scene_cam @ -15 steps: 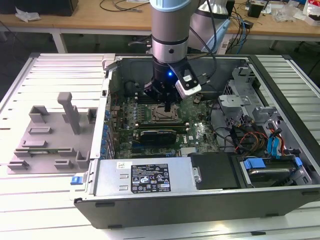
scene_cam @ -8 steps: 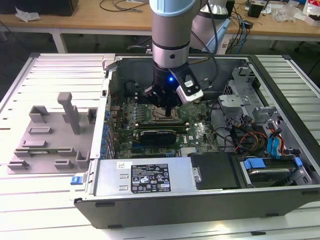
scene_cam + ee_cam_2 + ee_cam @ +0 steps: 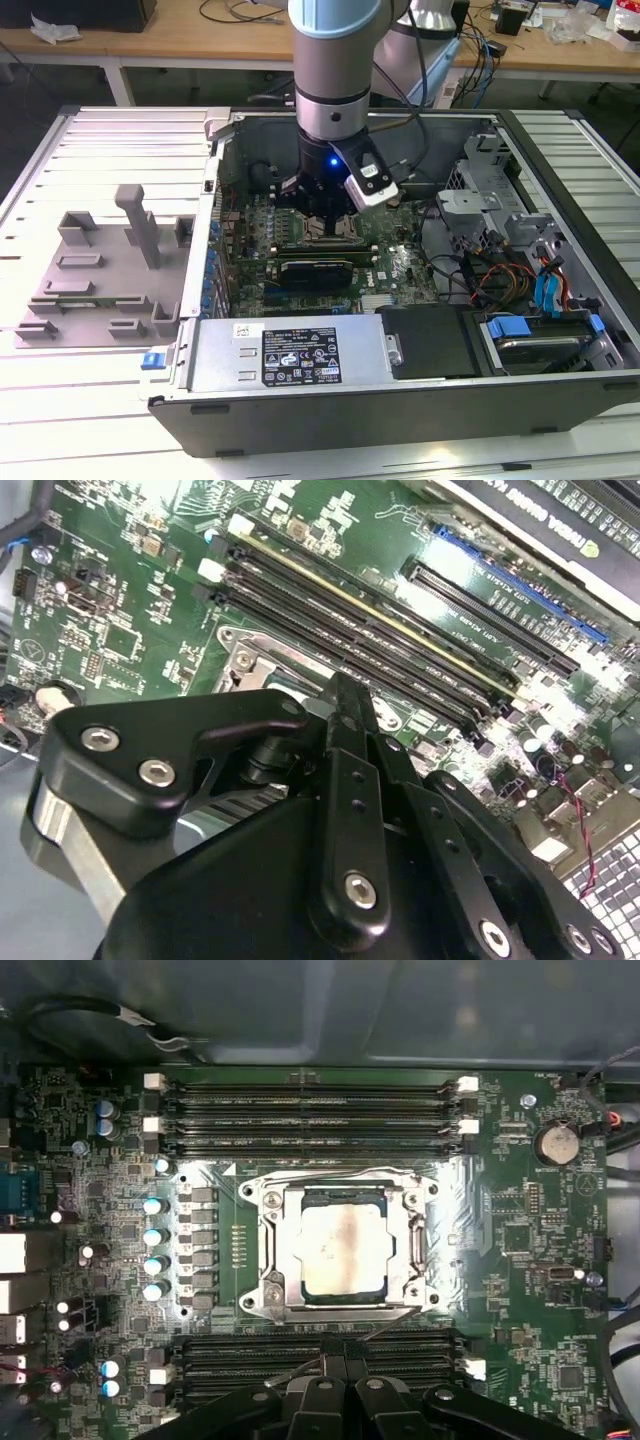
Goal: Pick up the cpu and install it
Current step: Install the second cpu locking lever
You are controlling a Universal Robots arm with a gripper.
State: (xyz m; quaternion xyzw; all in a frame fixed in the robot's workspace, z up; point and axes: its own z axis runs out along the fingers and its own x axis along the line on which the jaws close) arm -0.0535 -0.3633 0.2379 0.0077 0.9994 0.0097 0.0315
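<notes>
One robot arm is lowered into an open computer case (image 3: pixel 560 400), its gripper (image 3: pixel 340 1375) hung just above the green motherboard (image 3: pixel 520 1260). The cpu (image 3: pixel 343 1248) is seen seated in the metal-framed socket (image 3: pixel 268 1245), between rows of black memory slots (image 3: pixel 310 1115). The gripper is together. Label print is unreadable.

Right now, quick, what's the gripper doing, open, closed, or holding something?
Gripper: fingers together, shut, holding nothing visible. It hangs over the motherboard, beside the socket where the cpu sits.
</notes>
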